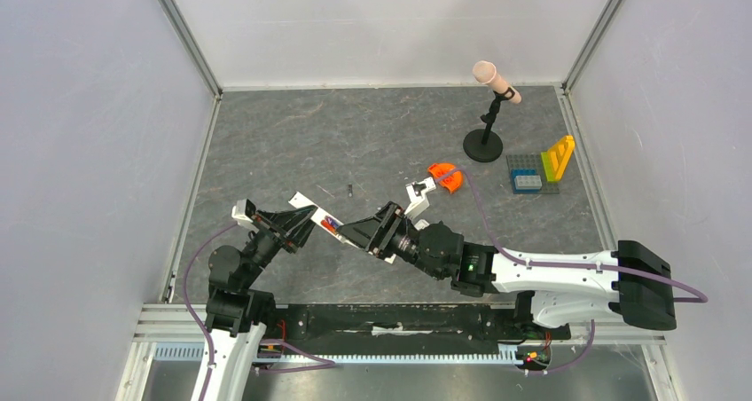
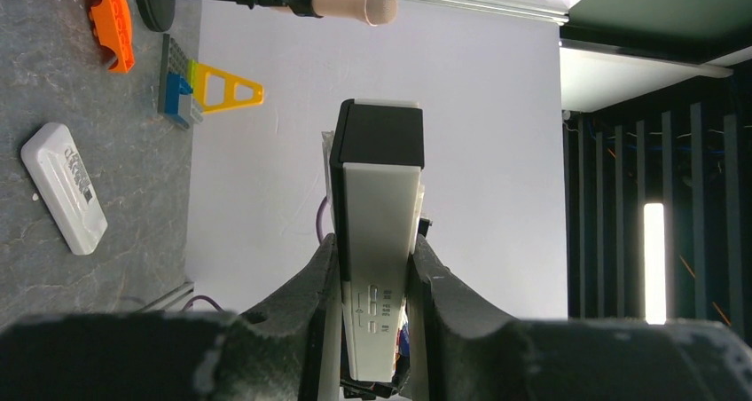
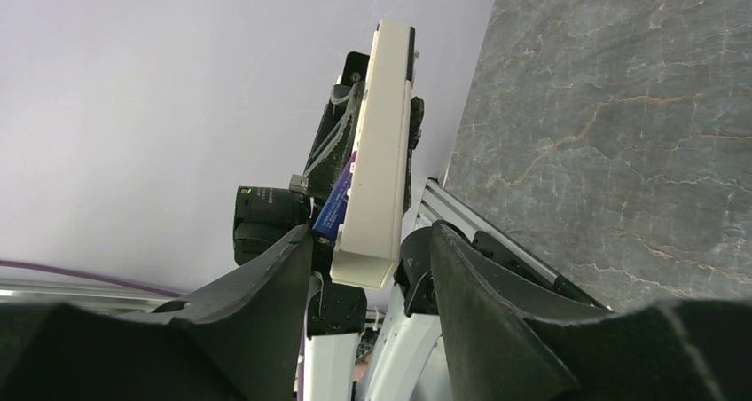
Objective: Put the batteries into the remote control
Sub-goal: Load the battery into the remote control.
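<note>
My left gripper (image 1: 300, 221) (image 2: 377, 241) is shut on the remote control (image 1: 312, 211) (image 2: 379, 197), a long white bar with a black end, and holds it off the table. A purple-blue battery (image 1: 330, 224) (image 3: 335, 204) sticks out of the remote's side near its free end. My right gripper (image 1: 351, 231) (image 3: 371, 234) stands open around that free end of the remote (image 3: 377, 170). There is a gap on each side, and its left finger (image 3: 284, 268) is close to the battery. A tiny dark cylinder (image 1: 351, 189) lies on the table behind them.
A short white block (image 1: 419, 191) (image 2: 64, 188) lies on the grey table beside an orange part (image 1: 446, 177) (image 2: 111, 19). A microphone on a black stand (image 1: 486, 135) and toy bricks on a plate (image 1: 541, 172) stand at the back right.
</note>
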Controlling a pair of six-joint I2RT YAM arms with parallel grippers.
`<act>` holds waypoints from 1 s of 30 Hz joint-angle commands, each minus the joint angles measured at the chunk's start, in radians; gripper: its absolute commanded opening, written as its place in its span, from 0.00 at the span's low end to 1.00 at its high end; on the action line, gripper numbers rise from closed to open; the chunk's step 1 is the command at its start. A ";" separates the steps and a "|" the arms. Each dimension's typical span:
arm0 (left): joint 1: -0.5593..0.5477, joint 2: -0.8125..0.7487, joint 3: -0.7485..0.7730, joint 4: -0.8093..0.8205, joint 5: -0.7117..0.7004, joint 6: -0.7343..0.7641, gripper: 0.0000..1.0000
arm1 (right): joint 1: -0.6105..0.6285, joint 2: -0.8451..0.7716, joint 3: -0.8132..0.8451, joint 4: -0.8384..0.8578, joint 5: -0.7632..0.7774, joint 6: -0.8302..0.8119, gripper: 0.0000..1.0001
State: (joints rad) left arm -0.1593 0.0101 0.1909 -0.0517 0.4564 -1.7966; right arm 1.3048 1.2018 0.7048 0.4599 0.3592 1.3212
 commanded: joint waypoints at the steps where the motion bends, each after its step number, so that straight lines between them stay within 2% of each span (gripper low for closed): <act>1: 0.000 -0.075 0.047 0.031 0.034 0.025 0.02 | -0.004 0.001 -0.002 0.061 0.002 -0.014 0.52; 19: 0.000 -0.075 0.059 0.017 0.066 0.067 0.02 | -0.017 0.033 0.019 0.063 -0.013 0.003 0.33; 30: 0.000 -0.075 0.082 -0.007 0.110 0.146 0.02 | -0.032 0.055 0.039 0.052 -0.044 0.015 0.29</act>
State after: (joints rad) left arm -0.1516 0.0101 0.2085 -0.0811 0.4606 -1.7187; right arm 1.2827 1.2385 0.7048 0.4980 0.3180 1.3369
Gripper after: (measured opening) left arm 0.311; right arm 0.319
